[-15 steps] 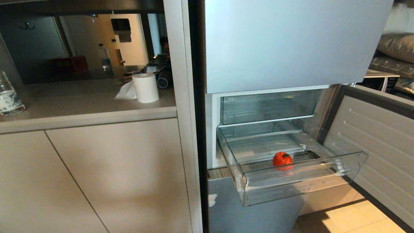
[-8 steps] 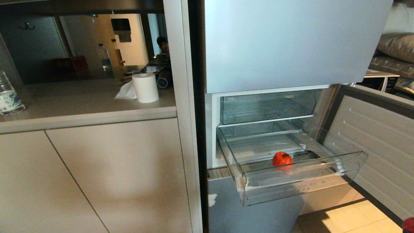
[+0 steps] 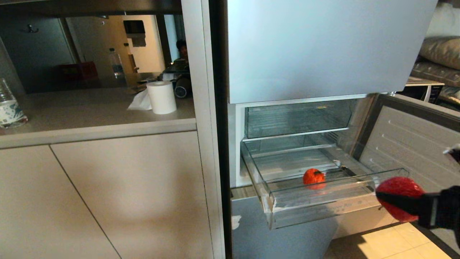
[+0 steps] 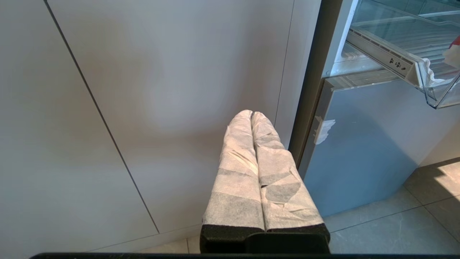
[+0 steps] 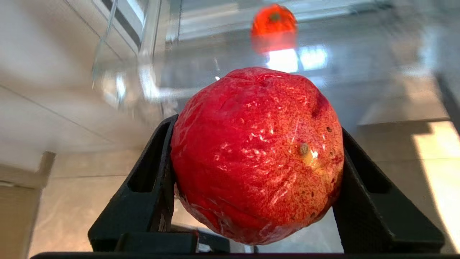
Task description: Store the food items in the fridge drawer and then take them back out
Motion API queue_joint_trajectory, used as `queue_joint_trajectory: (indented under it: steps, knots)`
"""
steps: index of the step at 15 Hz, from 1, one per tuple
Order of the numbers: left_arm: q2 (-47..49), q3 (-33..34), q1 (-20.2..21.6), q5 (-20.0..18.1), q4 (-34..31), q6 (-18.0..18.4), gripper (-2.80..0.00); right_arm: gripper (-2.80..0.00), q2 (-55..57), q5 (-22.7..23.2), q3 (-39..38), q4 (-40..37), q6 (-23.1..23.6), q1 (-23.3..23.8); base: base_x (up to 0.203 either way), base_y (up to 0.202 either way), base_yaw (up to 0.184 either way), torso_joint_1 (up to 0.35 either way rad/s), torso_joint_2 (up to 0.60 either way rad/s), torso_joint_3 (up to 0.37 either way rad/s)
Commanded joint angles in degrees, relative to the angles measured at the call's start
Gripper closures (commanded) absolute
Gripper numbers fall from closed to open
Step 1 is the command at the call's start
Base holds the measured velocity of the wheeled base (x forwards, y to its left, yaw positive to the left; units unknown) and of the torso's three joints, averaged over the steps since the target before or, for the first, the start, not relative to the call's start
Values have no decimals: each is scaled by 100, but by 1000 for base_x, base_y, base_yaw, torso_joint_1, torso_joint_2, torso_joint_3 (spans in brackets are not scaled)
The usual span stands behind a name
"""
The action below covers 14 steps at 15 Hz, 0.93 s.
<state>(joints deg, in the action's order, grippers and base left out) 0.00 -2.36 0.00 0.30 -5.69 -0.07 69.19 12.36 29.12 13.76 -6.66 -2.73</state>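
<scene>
— Right gripper (image 3: 399, 203) first: we see its black fingers (image 5: 151, 180) clamped on either flank of the big red fruit (image 5: 257, 154), carried in the air just off the right front corner of the fridge drawer (image 3: 323, 208); not yet over the rim.

— And our left gripper (image 4: 251, 118)? We see its wrapped fingers pressed together on nothing, parked low before the cabinet door (image 4: 143, 90); idle.

— Agreed; where does the other item lie?

— Small orange-red fruit (image 3: 313, 177) sits on the drawer's ribbed floor, close behind the clear front wall; the drawer stands pulled out.

— How will our held one handle?

— We judge it firm but slick; the skin is glossy and wrinkled, as if film-wrapped, so it could slide or roll in the jaws; the hold across its widest girth looks right to us; squeezing harder may dent it.

— And on release?

— Round on smooth plastic, we expect it to roll; best set low, apart from the small one.
</scene>
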Motion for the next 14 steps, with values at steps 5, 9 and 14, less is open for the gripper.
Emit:
queue_joint_trajectory:
  steps: [5,9,14]
  knots:
    - [0,-1,0,5,-2,4,0,0,2861,65,1401,1222,-154,-209,0,0,0,0,0,0]
    - [0,-1,0,5,-2,-2,0,0,3745,62,2252,1251,-175,-447,0,0,0,0,0,0]
    - [8,-1,0,5,-2,-2,0,0,4345,46,2675,1252,-127,-721,0,0,0,0,0,0]
